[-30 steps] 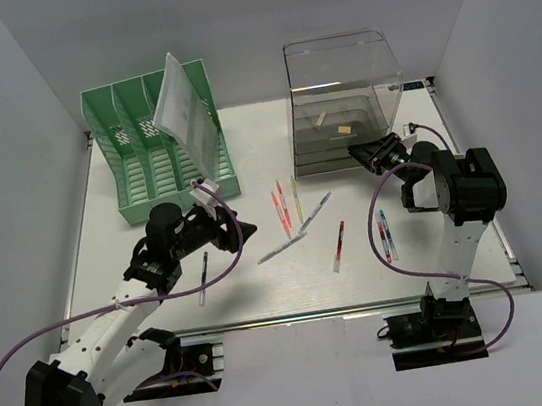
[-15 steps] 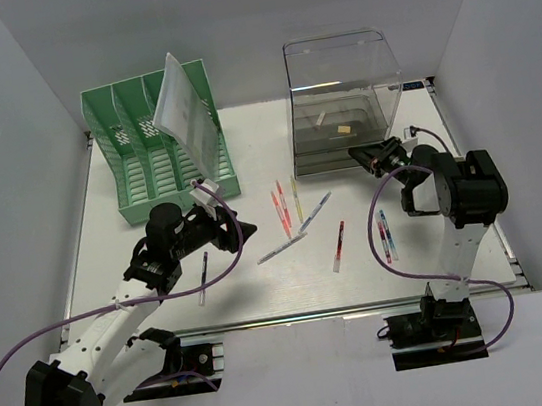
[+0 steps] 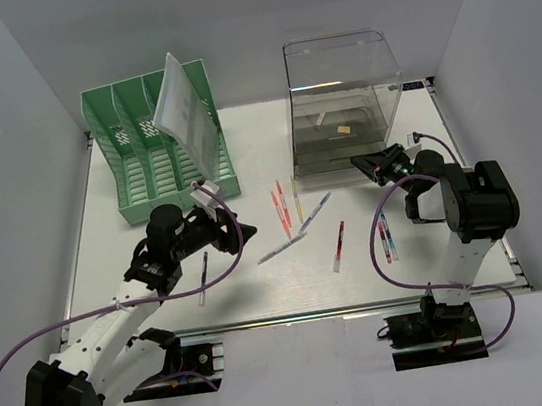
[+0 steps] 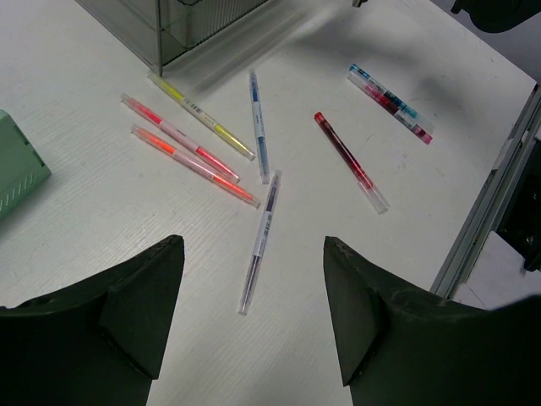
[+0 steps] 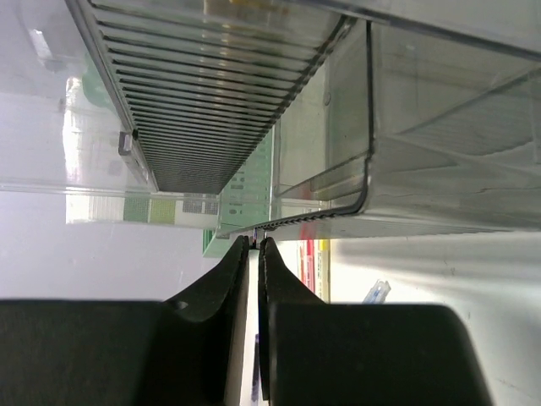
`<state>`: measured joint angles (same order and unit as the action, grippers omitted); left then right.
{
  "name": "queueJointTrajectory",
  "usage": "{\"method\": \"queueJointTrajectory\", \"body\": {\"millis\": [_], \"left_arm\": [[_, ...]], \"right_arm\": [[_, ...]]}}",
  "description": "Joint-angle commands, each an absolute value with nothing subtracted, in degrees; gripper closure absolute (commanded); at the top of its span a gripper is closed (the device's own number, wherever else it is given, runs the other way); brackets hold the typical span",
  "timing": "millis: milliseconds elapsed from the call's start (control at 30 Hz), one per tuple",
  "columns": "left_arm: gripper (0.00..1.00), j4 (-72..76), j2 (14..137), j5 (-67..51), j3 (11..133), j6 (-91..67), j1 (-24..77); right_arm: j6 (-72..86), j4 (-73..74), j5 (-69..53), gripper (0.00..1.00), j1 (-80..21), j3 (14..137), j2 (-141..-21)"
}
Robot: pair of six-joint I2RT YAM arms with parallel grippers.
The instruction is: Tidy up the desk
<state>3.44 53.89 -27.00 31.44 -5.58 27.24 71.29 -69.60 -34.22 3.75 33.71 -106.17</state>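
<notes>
The white desk (image 3: 152, 290) carries several loose pens between the arms. My left gripper (image 3: 227, 231) hovers open over the desk, and the left wrist view shows a clear purple pen (image 4: 260, 241) lying on the surface between its fingers (image 4: 144, 296), untouched. A red pen (image 4: 351, 161), a blue pen (image 4: 258, 125), a yellow one (image 4: 203, 116) and two pink ones (image 4: 179, 137) lie beyond it. My right gripper (image 3: 359, 161) reaches to the clear drawer box (image 3: 341, 92). In the right wrist view its jaws (image 5: 255, 241) are pinched on the front lip of a drawer (image 5: 338, 211).
A green file rack (image 3: 147, 150) holding a leaning sheet of paper (image 3: 183, 114) stands at the back left. A black pen (image 3: 204, 276) lies by the left arm. Two pens (image 3: 386, 235) lie beside the right arm. A metal rail (image 3: 297, 317) runs along the near edge.
My right gripper has closed at the drawer's front edge, and the right arm's upper body has swung a little to the right and nearer. The left arm has not moved.
</notes>
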Motion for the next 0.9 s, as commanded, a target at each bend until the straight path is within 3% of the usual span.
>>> {"method": "queueJointTrajectory", "body": {"millis": [0,133,400,667,867], "left_arm": [[0.24,4.04,52.65,-27.69,31.03,-5.71,27.51],[0.24,3.96,52.65,-27.77,31.03,-5.62,27.51],[0.23,3.96,52.47,-27.77,31.11,-5.71,27.51],[0.23,3.87,52.29,-27.69,31.11,-5.71,27.51],[0.23,3.69,51.94,-27.60,31.11,-5.71,27.51]], "right_arm": [[68.82,-75.59,-34.72,0.95,4.13,33.84,-101.61],[67.94,-74.53,-35.42,0.94,4.22,32.79,-101.16],[66.53,-72.78,-36.56,0.83,4.39,30.85,-99.15],[64.51,-69.96,-37.18,0.56,4.57,30.06,-97.04],[61.80,-66.63,-40.07,0.53,5.45,27.86,-95.10]]}}
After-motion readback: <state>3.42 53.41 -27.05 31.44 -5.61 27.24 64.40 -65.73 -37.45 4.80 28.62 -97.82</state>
